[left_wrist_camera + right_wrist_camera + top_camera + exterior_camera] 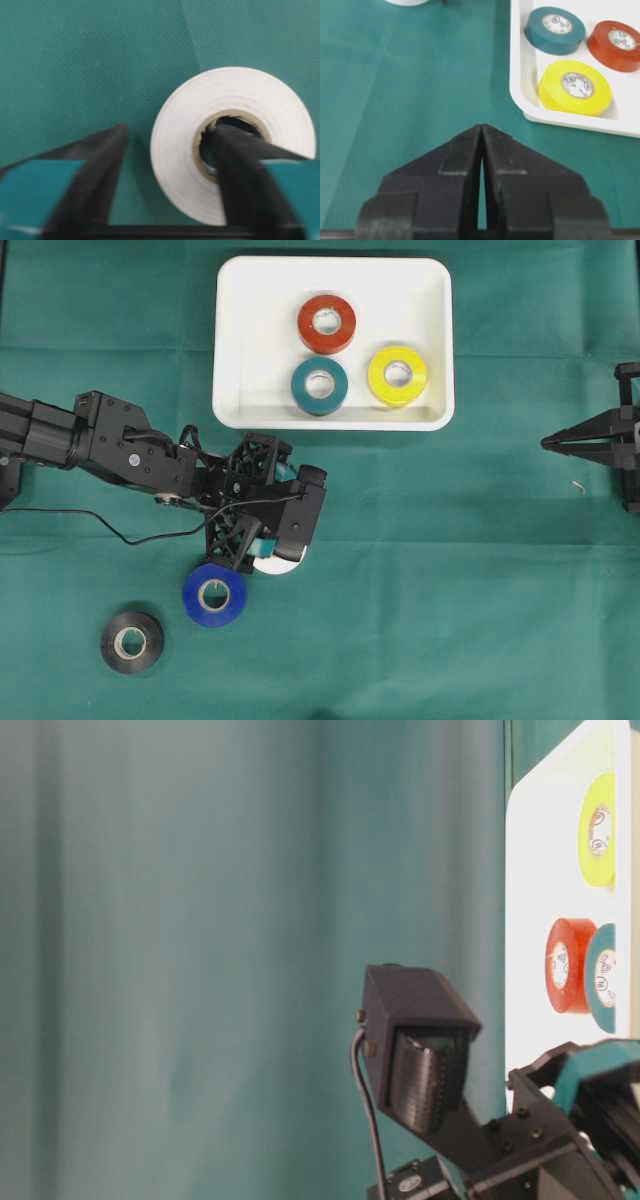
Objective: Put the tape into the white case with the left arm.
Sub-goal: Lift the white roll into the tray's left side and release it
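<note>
A white tape roll (175,150) lies flat on the green cloth, half hidden under my left gripper (264,542) in the overhead view. In the left wrist view my left gripper (171,129) straddles the roll's wall. One teal-banded finger (235,160) sits inside the cardboard core. The other finger (100,160) is outside, with a strip of cloth showing between it and the roll. The jaws stand open. The white case (260,320) lies beyond the gripper, at the far middle of the table. My right gripper (546,443) rests shut at the right edge, holding nothing.
The case holds a red roll (327,323), a teal roll (320,385) and a yellow roll (397,375). A blue roll (214,594) lies right beside my left gripper, and a black roll (132,642) sits near the front left. A black cable (120,530) trails from the left arm.
</note>
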Robot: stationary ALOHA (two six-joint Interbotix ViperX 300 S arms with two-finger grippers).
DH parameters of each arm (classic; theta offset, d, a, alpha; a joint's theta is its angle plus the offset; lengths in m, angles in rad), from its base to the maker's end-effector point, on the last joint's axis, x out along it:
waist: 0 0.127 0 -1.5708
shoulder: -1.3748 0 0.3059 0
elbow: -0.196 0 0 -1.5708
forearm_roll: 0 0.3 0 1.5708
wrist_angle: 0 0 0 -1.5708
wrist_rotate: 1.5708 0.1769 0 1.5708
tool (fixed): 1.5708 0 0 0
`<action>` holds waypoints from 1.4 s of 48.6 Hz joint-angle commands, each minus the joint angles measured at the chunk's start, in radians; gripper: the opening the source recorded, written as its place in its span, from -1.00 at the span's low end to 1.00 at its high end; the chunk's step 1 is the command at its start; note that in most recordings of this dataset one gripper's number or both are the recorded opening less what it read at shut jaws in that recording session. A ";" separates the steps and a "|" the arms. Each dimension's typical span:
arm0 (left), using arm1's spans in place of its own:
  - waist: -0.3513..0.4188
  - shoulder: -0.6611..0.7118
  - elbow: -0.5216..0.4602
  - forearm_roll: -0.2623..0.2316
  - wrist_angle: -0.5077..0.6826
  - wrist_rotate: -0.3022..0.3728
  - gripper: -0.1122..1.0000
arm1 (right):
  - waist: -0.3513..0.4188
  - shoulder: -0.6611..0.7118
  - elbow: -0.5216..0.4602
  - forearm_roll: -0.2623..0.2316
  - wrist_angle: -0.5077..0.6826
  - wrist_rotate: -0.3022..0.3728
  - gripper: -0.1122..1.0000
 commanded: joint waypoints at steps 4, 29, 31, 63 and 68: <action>0.005 -0.018 -0.018 0.003 0.006 0.002 -0.27 | 0.000 0.008 -0.011 -0.002 -0.011 0.002 -0.97; -0.011 -0.124 -0.020 0.003 0.092 -0.005 -0.32 | 0.000 0.008 -0.011 0.000 -0.011 0.002 -0.97; -0.011 -0.140 -0.023 0.003 0.106 -0.005 -0.32 | 0.000 0.008 -0.011 0.000 -0.011 0.002 -0.97; 0.121 -0.253 -0.005 0.003 0.209 0.003 -0.31 | 0.000 0.008 -0.009 -0.002 -0.011 0.002 -0.97; 0.160 -0.270 0.009 0.003 0.209 0.012 -0.32 | 0.000 0.008 -0.009 -0.002 -0.012 0.002 -0.97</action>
